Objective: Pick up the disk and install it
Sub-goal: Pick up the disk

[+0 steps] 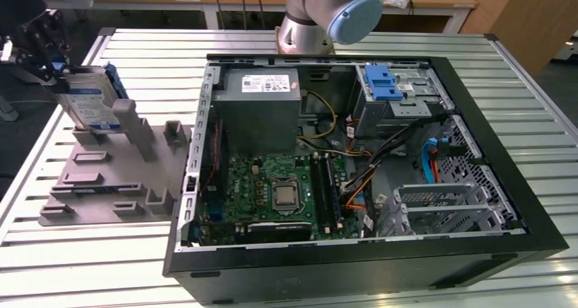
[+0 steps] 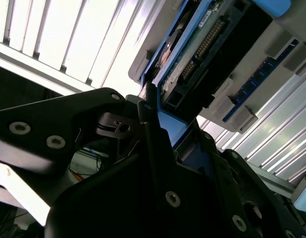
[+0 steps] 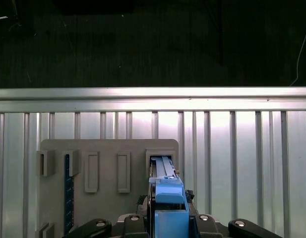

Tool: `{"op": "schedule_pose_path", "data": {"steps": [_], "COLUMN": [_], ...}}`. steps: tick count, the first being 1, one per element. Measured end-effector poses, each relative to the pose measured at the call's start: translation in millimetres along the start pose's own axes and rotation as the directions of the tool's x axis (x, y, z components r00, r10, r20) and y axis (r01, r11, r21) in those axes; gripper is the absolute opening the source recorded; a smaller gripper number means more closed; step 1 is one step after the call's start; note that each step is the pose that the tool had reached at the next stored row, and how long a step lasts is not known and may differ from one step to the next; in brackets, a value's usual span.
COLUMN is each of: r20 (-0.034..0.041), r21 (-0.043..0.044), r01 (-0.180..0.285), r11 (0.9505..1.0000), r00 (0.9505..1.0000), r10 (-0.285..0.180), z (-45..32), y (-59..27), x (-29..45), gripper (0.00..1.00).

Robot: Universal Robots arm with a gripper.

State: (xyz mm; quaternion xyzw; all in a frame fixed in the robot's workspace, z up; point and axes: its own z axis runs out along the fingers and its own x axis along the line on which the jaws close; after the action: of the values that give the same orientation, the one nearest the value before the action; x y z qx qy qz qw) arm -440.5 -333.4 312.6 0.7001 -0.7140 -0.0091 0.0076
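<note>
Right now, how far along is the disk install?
Done: the grasp. The gripper is shut on the disk, which is tilted over the grey holder at the exterior view's left. In hand: the disk, its blue rail facing the first wrist view; whether it is clear of the holder's slot is hard to tell. Left: the install, since the disk is outside the open case.

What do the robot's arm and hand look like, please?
The arm is a silver-grey tube with a round light-blue joint cap. In the second wrist view the hand is matte black, built of angular linked plates fastened with silver screw heads.
</note>
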Motion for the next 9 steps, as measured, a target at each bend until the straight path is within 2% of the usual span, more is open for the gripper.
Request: {"op": "schedule_pose_path", "data": {"steps": [2,9], "r20": [0.0000,0.0000], "r21": [0.0000,0.0001], "r01": [0.000,0.000], "r11": [1.0000,1.0000], "r00": [1.0000,1.0000], "r10": [0.000,0.000], "z": [-2.6,-4.2], "y": [0.1,0.1], "x": [0.0,0.0], "gripper": [0.36,0.36]}}
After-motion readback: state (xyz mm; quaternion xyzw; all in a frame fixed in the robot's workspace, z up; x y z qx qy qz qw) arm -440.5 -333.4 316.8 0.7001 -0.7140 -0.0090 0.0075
